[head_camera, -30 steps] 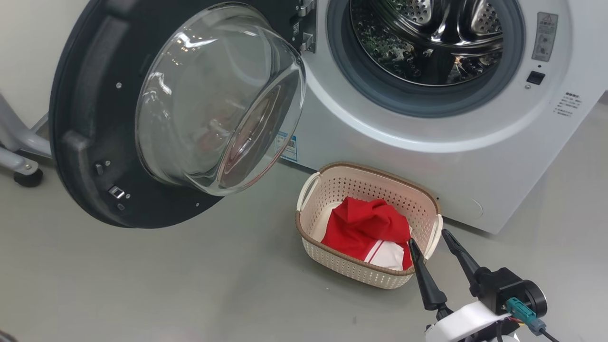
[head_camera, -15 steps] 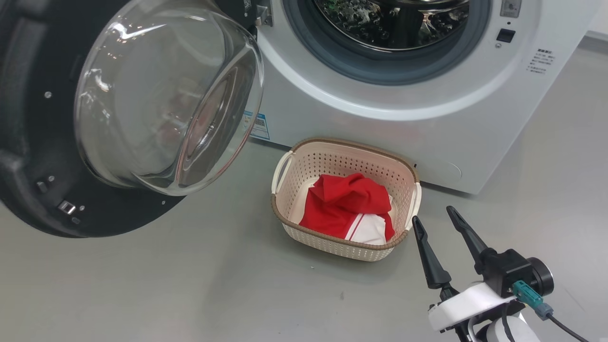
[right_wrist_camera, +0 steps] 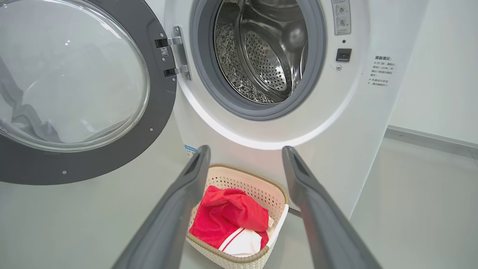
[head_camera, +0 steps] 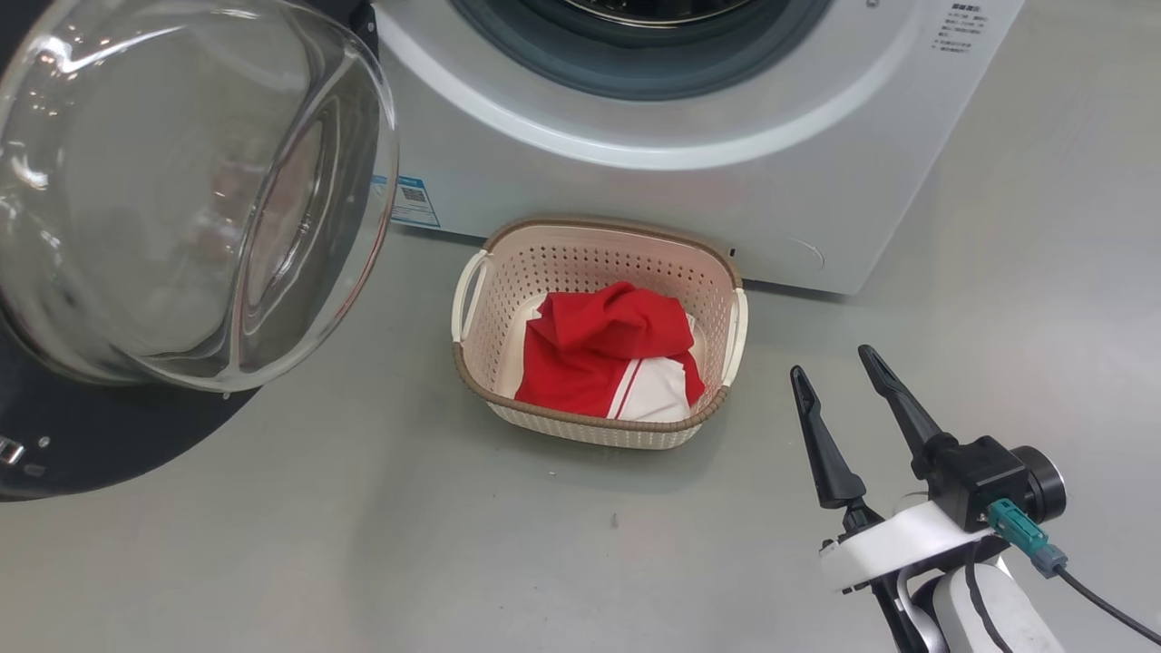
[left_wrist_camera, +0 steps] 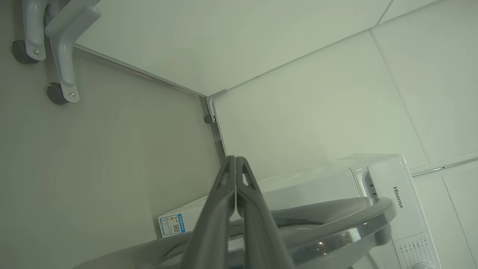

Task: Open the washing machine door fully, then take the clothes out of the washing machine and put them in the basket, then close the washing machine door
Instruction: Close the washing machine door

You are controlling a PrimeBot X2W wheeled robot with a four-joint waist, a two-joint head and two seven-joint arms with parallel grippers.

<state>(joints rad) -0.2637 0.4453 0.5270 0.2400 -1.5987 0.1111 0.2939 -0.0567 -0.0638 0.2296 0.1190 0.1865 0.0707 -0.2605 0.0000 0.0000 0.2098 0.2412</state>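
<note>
My head camera has dipped since a second ago, so the washer (head_camera: pixel 653 195) sits higher in view. The right tool (head_camera: pixel 830 361) overlapped the basket's (head_camera: pixel 590 435) right rim then. Now it hangs clear to the basket's right, fingers spread and empty, with a strip of bare floor (head_camera: pixel 363 526) between. The clothes (head_camera: pixel 599 349) lie heaped in the basket, which stands just before the washer's lower front. The door (head_camera: pixel 91 435) is swung wide left, its glass bowl overhanging the floor left of the basket and apart from it. The left tool (left_wrist_camera: pixel 236 158) is pressed closed on nothing, by the door's rim.
</note>
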